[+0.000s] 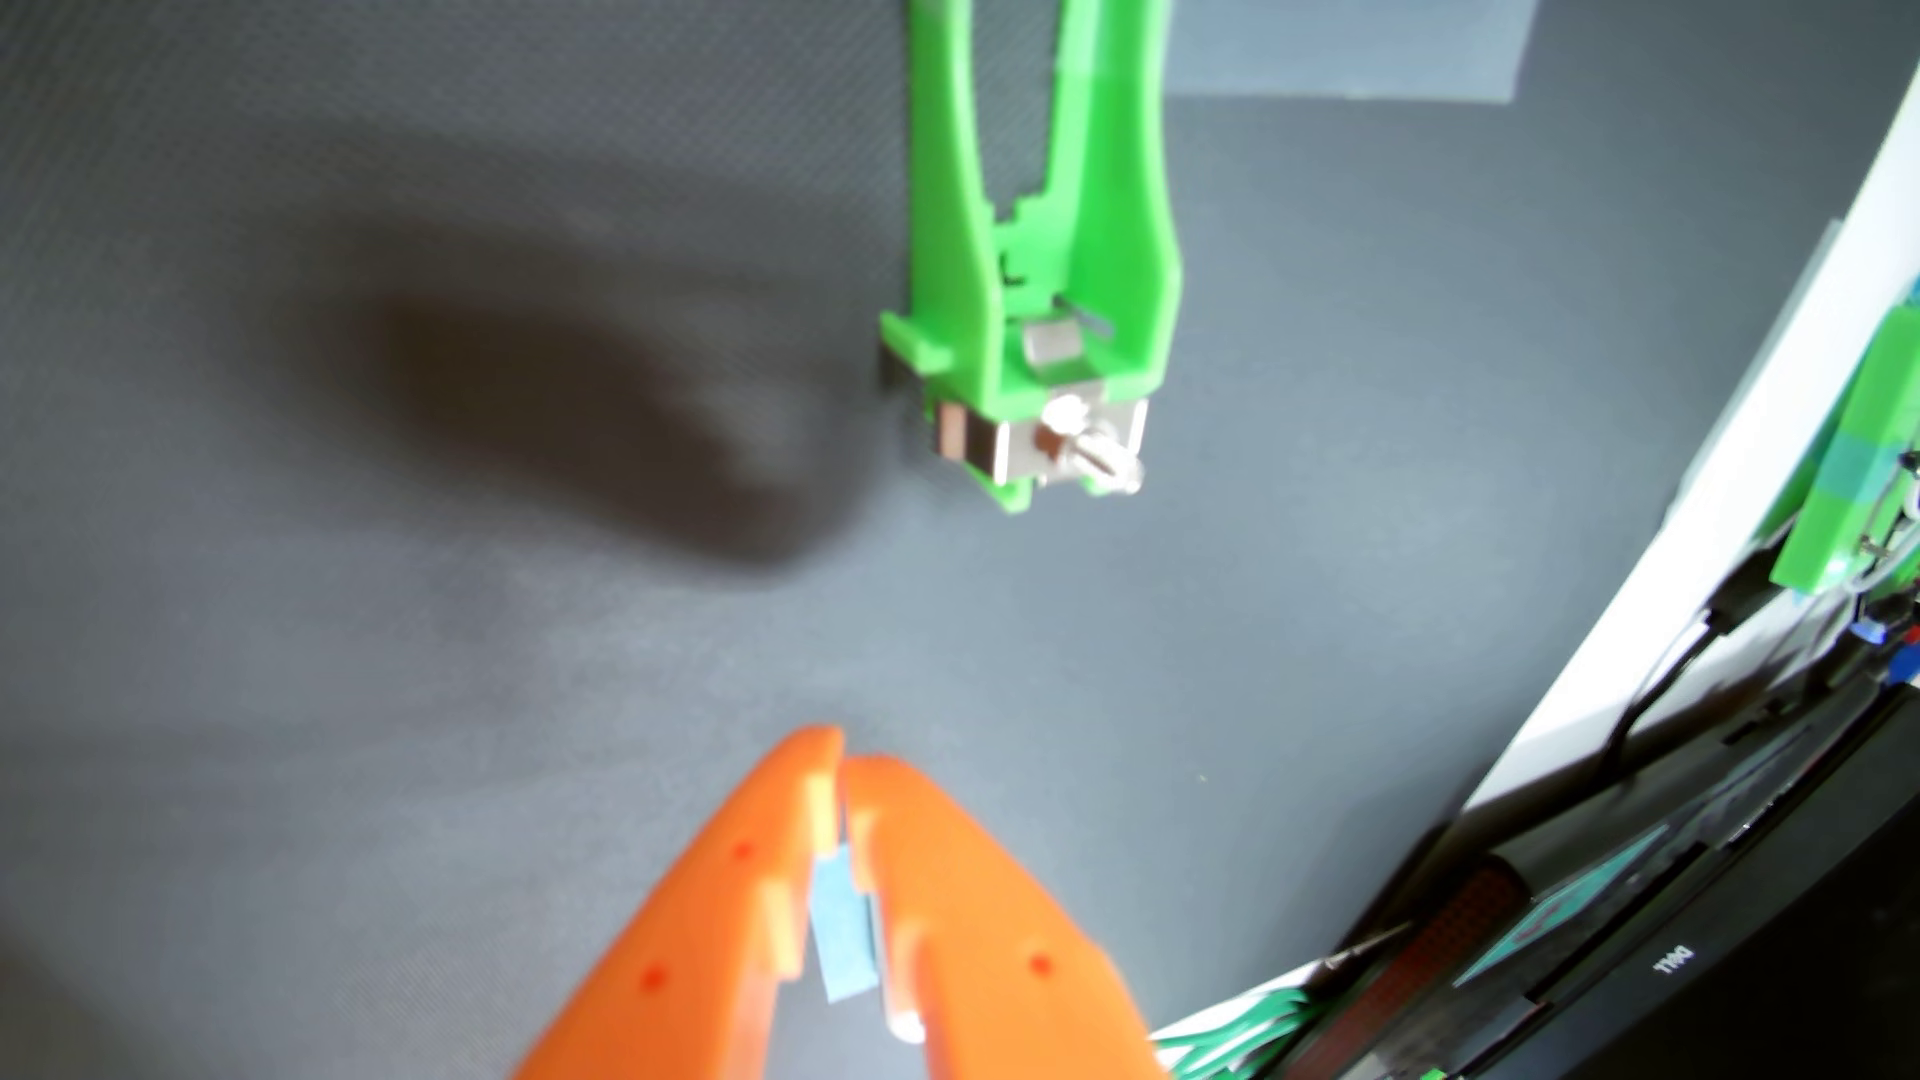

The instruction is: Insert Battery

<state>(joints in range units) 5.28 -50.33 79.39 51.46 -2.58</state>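
Note:
In the wrist view my orange gripper [842, 774] enters from the bottom edge, its fingertips touching, so it is shut. A strip of blue tape [840, 924] shows in the narrow gap further down the fingers. No battery is in view. Ahead of the tips, well apart from them, a long green holder [1127, 260] lies on the dark grey mat [416, 727] and runs to the top edge. Its two rails have an empty slot between them. A metal contact plate [1047, 343] and a silver screw [1096, 457] sit at its near end.
A white board edge [1704, 540] curves down the right side. Beyond it are another green part [1860, 488], black cables and a black Dell monitor [1714, 966]. A clear tape patch [1351, 52] lies at the top right. The arm's shadow [582, 436] falls left of the holder.

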